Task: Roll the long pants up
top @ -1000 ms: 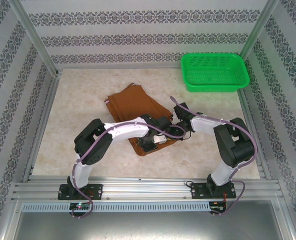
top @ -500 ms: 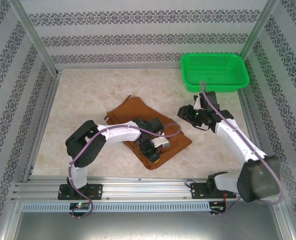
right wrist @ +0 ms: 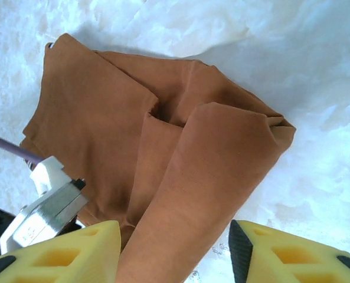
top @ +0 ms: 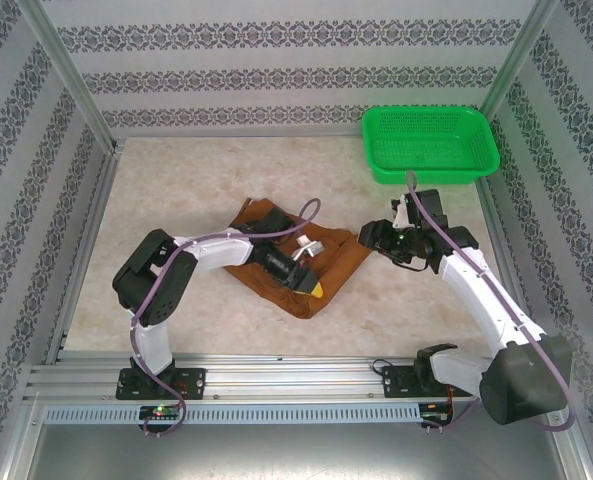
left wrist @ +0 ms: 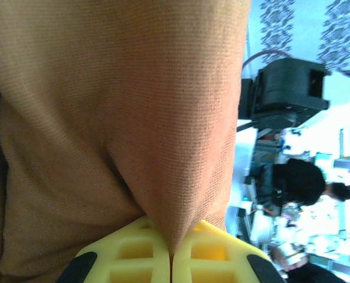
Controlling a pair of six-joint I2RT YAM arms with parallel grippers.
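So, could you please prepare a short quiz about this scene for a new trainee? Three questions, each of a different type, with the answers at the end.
1. True or false: the left pincer is shut on a fold of the long pants.
2. Choose one. The right pincer is: A) open, gripping nothing; B) shut on the cloth; C) shut and empty.
3. Fill in the missing word: the green basket stands at the far ______ corner of the table.

Key: 1 true; 2 A; 3 right.
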